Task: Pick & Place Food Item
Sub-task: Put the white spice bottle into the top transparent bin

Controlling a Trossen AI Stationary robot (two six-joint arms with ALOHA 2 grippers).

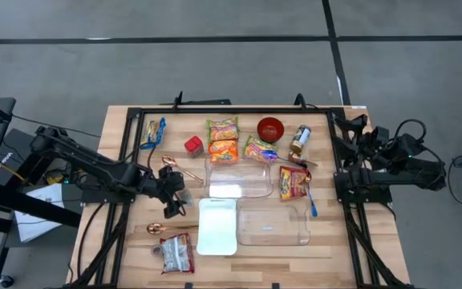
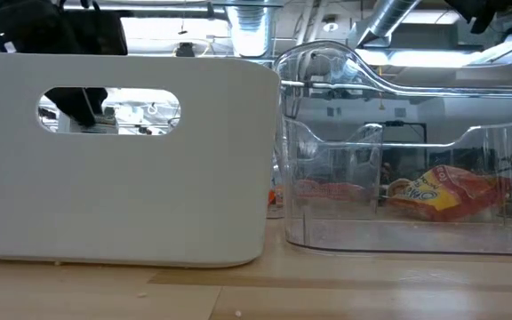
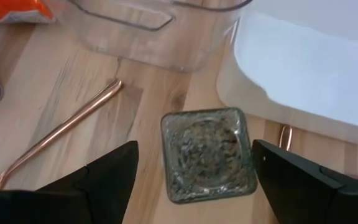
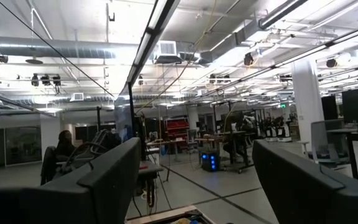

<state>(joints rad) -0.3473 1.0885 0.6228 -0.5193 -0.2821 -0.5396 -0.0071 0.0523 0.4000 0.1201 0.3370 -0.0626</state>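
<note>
left claw [image 3: 194, 171]: stood wide, dark fingers [image 3: 107, 177] on either side of a small square glass jar [image 3: 207, 154], not touching it; low over the bench [image 3: 61, 87] on its left side.
glass jar: upright between the fingers, holding a dark speckled filling, probably a spice; seemingly the food item to be picked, though not yet gripped.
grasp risk: smooth glass walls; could slip or twist if closed off-centre or too near the rim; could tip over if one finger met it first.
white bin [image 3: 316, 68]: just beside the jar; likely to be struck by the nearer finger while closing or lifting.
copper spoon [image 3: 61, 127]: lay near the jar on the other side; could be nudged or dragged by the other finger.
clear bin [image 3: 148, 28]: close beyond the jar; could be clipped by a lift carried forward too low.
placement: target bin not told by the task; a short drop into hard plastic could crack or topple the jar.
packets [image 1: 223, 140]: farther up the bench with a red bowl [image 1: 270, 128], well apart from the jar; little danger there.
right claw [image 4: 194, 180]: spread wide and empty, parked at the bench's right edge, pointed out into the room; no clash expected.
</note>
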